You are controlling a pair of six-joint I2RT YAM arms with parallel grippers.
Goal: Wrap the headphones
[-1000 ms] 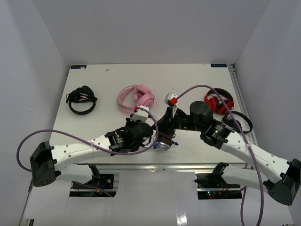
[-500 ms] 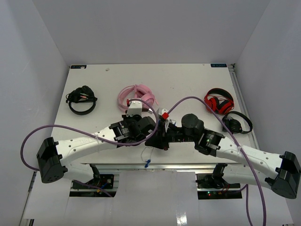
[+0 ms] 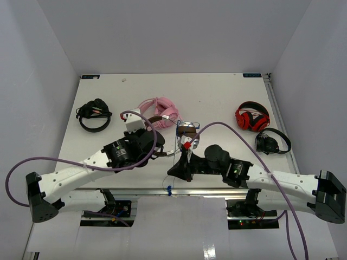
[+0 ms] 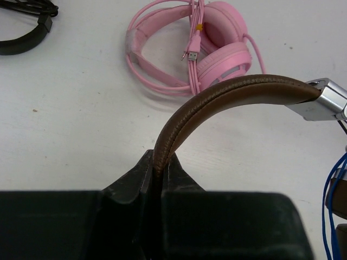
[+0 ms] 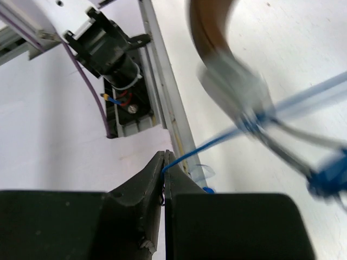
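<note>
- Hanging between the two arms, the headphones (image 3: pixel 186 130) are held over the near-middle of the table (image 3: pixel 217 92), just on the near side of the pink headphones (image 3: pixel 160 111).
- Brown headband (image 4: pixel 233 92) arches up from the left gripper (image 4: pixel 159 162), whose fingers are clenched on the middle of it. A silver slider (image 4: pixel 325 100) shows at one end.
- Thin blue cord (image 5: pixel 217 142) runs down from the blurred ear cup (image 5: pixel 230 78) to the right gripper (image 5: pixel 164 162), which is pinched tight on it near the table's front rail (image 5: pixel 162 103).
- In the top view, a small blue bit (image 3: pixel 169 190) of the cord dangles past the table's near edge.
- Red-and-black headphones (image 3: pixel 251 116) lie on the right, with a black pair (image 3: pixel 272 142) just beside them.
- Another black pair (image 3: pixel 93 115) lies far left, well apart from the rest.
</note>
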